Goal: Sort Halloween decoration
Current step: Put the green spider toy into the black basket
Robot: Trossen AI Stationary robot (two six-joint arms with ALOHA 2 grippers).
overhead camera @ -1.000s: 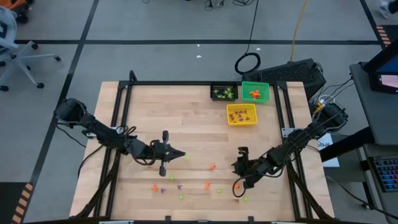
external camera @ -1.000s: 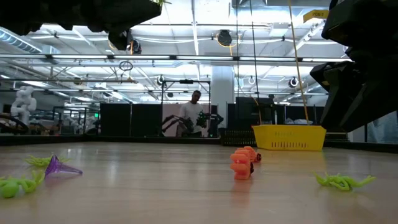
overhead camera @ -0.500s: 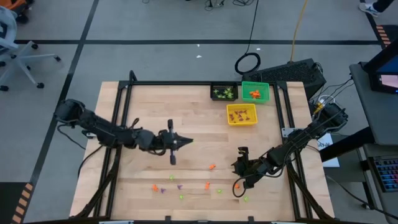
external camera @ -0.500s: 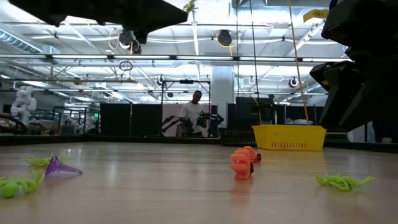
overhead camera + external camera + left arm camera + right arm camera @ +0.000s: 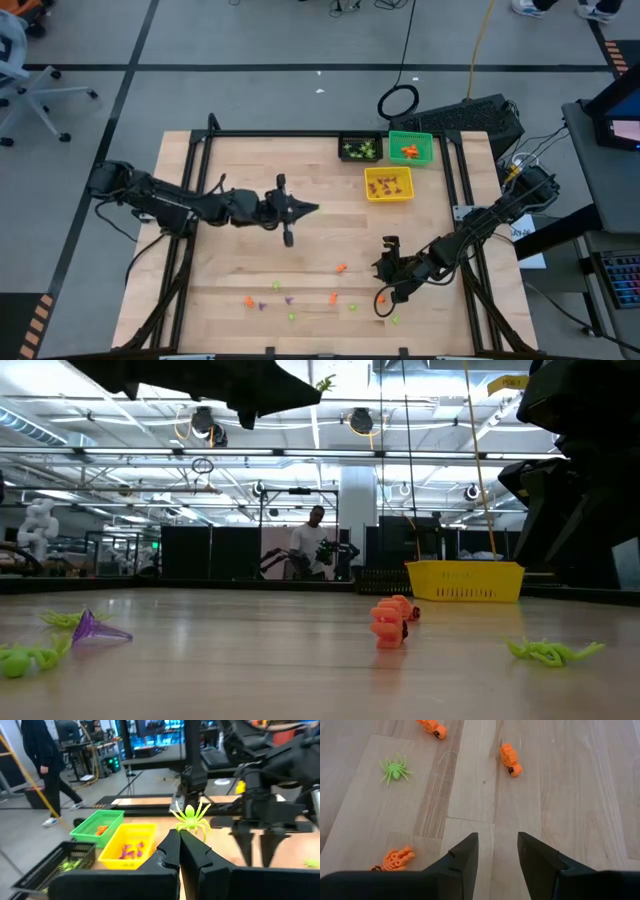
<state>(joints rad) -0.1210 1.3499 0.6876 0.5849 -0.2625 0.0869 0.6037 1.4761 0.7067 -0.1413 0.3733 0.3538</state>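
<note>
While the left gripper (image 5: 313, 209) is raised over the middle of the table (image 5: 230, 165), a light-green spider (image 5: 190, 817) is held pinched at the tips of its closed fingers (image 5: 171, 851). The right gripper (image 5: 496, 851) is kept low over the near right part of the table, its fingers parted with nothing between them. Orange, purple and green trinkets (image 5: 341, 268) are scattered along the near edge, and others are seen in the black bin (image 5: 343, 139), green bin (image 5: 426, 138) and yellow bin (image 5: 370, 194) at the far right.

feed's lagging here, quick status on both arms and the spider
Left gripper shut on green spider, mid-table, facing the bins. Right gripper open, low over loose orange trinkets. Nothing blocking.
</note>
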